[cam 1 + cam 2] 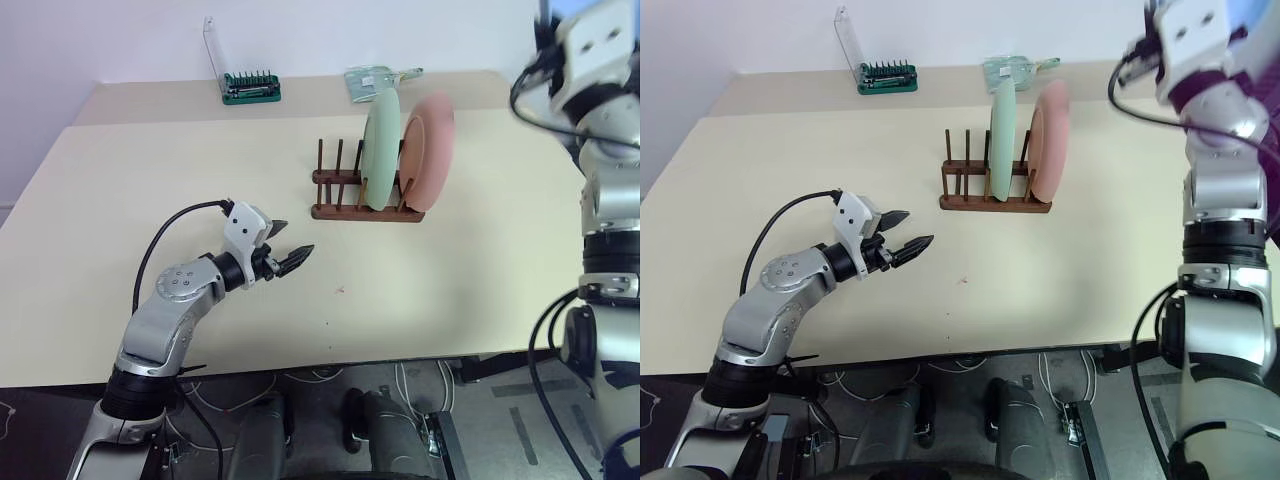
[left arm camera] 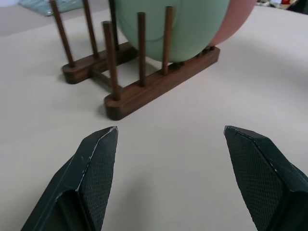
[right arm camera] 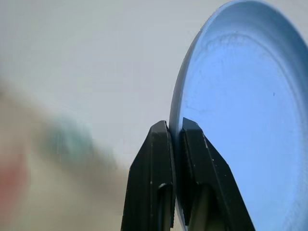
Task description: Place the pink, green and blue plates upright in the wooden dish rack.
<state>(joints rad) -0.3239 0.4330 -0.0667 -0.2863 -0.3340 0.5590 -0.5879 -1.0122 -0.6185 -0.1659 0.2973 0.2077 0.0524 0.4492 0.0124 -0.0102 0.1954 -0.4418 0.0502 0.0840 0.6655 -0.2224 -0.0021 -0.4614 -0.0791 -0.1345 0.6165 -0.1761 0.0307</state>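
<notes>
Right gripper (image 3: pixel 175 127): pinches the blue plate (image 3: pixel 240 120) by its rim, high at 2 o'clock.
Left gripper (image 1: pixel 290 245): spread wide, empty, at 8 o'clock from the rack (image 1: pixel 365 190).
Rack: mid table; green plate (image 1: pixel 382 150) and pink plate (image 1: pixel 428 148) stand in it.
Do well: keep blue upright, lower into free pegs left of green.
In the way: green plate close by; tool set (image 1: pixel 250 87) far back.

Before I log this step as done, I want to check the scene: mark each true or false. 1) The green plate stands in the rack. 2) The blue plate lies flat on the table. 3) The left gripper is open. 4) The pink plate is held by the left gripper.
1) The green plate stands in the wooden dish rack: true.
2) False: the blue plate is clamped by its rim in the right gripper.
3) The left gripper is open: true.
4) False: the pink plate stands in the rack; that gripper is empty.
</notes>
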